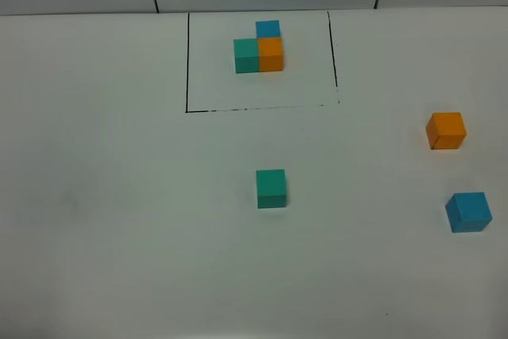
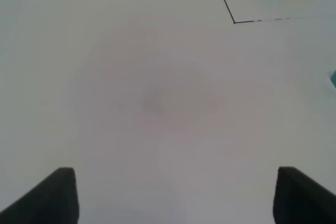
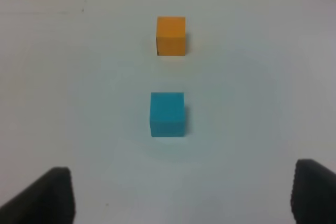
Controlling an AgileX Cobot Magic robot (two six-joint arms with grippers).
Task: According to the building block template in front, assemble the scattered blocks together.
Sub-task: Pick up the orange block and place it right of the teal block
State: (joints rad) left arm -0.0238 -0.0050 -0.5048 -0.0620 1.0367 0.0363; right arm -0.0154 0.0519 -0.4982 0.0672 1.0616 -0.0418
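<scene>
Template (image 1: 259, 47) is sitting top center; teal block (image 1: 271, 188) is lying mid-frame, orange block (image 1: 445, 130) and blue block (image 1: 468, 212) at right edge. Left gripper (image 2: 173, 198) and right gripper (image 3: 184, 198) are hanging wide open, gripping nothing.

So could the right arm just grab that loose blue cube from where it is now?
Probably yes. The blue cube sits straight ahead of the right gripper, whose jaws stand open, with nothing between them. The orange cube lies beyond it, apart.
</scene>
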